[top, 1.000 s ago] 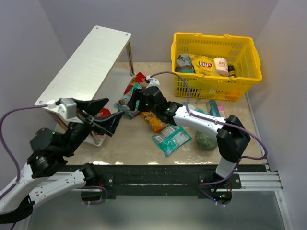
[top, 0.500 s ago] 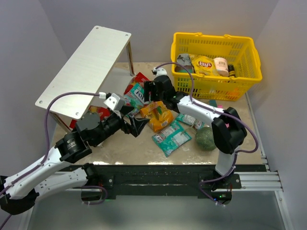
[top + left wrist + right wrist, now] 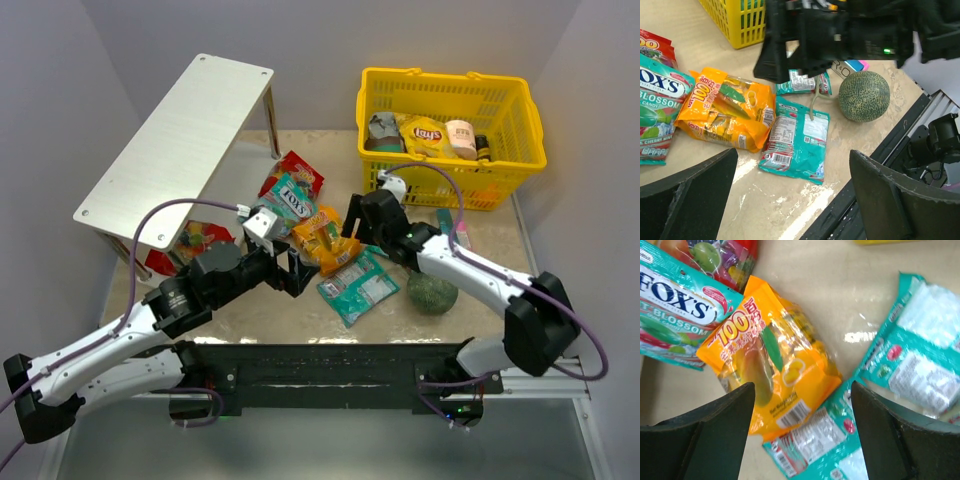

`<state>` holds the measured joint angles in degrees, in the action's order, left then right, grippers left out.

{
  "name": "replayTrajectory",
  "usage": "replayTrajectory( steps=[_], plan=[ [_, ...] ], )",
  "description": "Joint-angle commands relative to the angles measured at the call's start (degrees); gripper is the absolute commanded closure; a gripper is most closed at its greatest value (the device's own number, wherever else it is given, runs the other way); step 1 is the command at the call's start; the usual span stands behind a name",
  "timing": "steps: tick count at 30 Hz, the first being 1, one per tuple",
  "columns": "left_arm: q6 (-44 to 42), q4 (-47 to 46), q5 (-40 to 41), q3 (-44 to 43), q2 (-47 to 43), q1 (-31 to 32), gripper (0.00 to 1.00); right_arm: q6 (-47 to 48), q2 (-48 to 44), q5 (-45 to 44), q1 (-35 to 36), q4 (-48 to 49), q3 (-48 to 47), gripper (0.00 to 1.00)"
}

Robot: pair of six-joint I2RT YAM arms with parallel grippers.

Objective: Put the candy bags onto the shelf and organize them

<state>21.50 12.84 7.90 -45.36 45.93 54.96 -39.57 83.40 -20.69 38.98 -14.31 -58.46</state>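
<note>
Left claw (image 3: 300, 272) and right claw (image 3: 350, 220), both spread and empty, flank the orange candy bag (image 3: 325, 240) lying on the tabletop (image 3: 310, 148), likely readying a pickup toward the shelf (image 3: 170, 140) at ten o'clock.

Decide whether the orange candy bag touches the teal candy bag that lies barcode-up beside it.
Touching. The right wrist view shows the lower corner of the orange candy bag lying over the edge of the teal candy bag, with no gap between them.
</note>
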Motion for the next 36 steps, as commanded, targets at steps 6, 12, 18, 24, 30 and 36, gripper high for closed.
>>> replayTrajectory(
  steps=[6, 12, 18, 24, 30, 36],
  plan=[
    [-0.32, -6.34, -0.34, 0.19, -2.51, 0.32, 0.01, -20.45, -7.46, 2.75, 0.13, 8.23, 11.87, 0.20],
    [0.04, -5.90, -0.52, 0.10, -4.18, 0.32, 0.01, -24.06, 0.70, 8.02, 0.13, 16.56, 11.79, 0.23],
    [0.56, -4.49, 0.10, 0.28, -6.12, 0.32, 0.01, -26.69, 7.57, 11.10, 0.13, 19.67, 9.77, 0.26],
    [0.92, -4.14, 0.80, 0.37, -6.82, 0.32, 0.01, -27.84, 9.33, 9.53, 0.22, 19.58, 9.41, 0.57],
    [1.18, -4.31, 0.80, 0.36, -5.68, 0.32, 0.01, -26.17, 0.65, 3.30, 0.22, 14.49, 11.43, 1.00],
    [1.18, -5.10, 0.80, 0.28, -4.62, 0.32, 0.01, -21.17, -16.40, -6.11, 0.13, 5.61, 12.49, 1.00]
  ],
)
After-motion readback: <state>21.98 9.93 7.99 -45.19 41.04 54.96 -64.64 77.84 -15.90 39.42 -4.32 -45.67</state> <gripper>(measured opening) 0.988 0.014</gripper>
